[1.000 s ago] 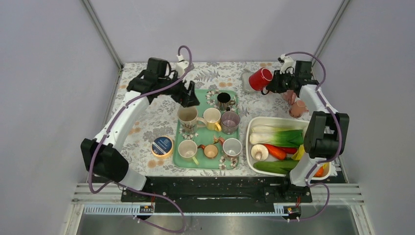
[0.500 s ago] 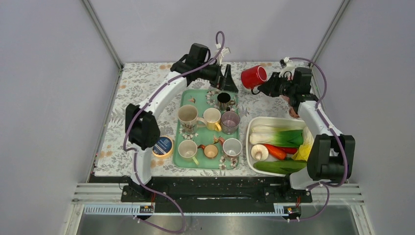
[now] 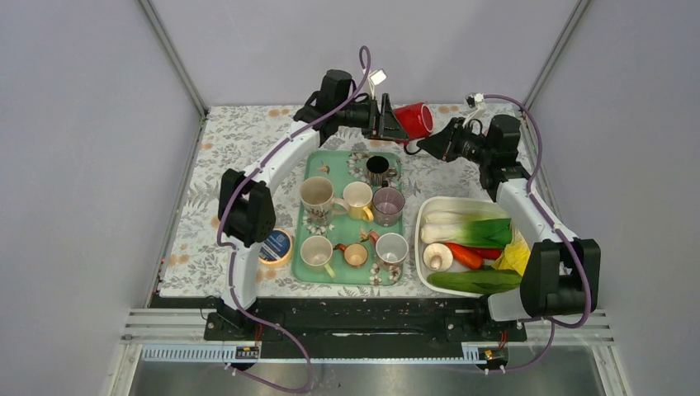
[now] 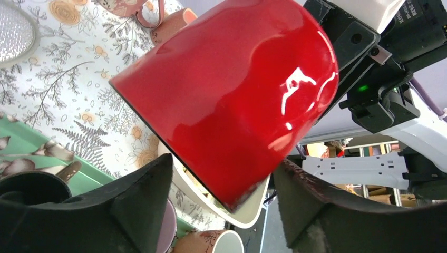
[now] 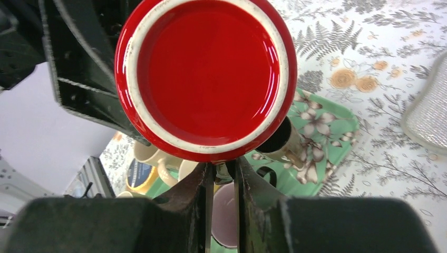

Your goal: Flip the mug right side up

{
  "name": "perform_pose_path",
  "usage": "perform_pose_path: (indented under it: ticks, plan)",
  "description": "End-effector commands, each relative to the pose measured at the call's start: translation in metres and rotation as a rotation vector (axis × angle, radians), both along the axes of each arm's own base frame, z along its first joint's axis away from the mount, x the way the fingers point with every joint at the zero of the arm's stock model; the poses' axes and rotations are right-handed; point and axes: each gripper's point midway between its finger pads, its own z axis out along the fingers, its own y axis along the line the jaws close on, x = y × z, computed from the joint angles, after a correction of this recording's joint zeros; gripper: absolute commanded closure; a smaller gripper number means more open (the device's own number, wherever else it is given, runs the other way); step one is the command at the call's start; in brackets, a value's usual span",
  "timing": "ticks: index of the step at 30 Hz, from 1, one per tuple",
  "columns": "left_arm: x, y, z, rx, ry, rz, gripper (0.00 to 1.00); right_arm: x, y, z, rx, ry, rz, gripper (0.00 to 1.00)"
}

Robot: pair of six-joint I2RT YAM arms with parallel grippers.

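The red mug (image 3: pixel 415 118) is held aloft on its side near the far edge of the bench (image 3: pixel 248 165), clamped in the right hand (image 5: pixel 221 168); the left hand (image 4: pixel 221 168) is spread apart around it.

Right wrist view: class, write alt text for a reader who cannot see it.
A red mug, its round base facing the camera, is gripped from below by the right tool. The left tool's black fingers stand behind it on the left, and a green tray of mugs sits on a flowered tablecloth beyond.
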Motion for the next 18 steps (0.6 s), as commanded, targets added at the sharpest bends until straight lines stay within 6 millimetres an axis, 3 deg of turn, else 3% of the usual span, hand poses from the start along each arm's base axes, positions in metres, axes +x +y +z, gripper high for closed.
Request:
perform_pose_path:
  ticks: [1, 10, 14, 17, 18]
  plan:
    - [-0.013, -0.001, 0.059, -0.119, -0.085, -0.042, 0.33, -0.018, 0.016, 0.063, 0.092, -0.193, 0.095, 1.0]
    - [-0.031, 0.004, 0.099, -0.188, -0.141, -0.093, 0.5, -0.02, 0.03, 0.064, 0.12, -0.185, 0.135, 1.0]
    - [-0.041, 0.001, 0.106, -0.215, -0.122, -0.139, 0.71, -0.022, 0.045, 0.065, 0.144, -0.18, 0.183, 1.0]
    - [-0.05, 0.0, 0.112, -0.248, -0.112, -0.174, 0.98, -0.021, 0.055, 0.061, 0.141, -0.167, 0.202, 1.0]
    - [-0.052, 0.001, 0.113, -0.251, -0.111, -0.175, 1.0, -0.02, 0.056, 0.059, 0.141, -0.161, 0.199, 1.0]
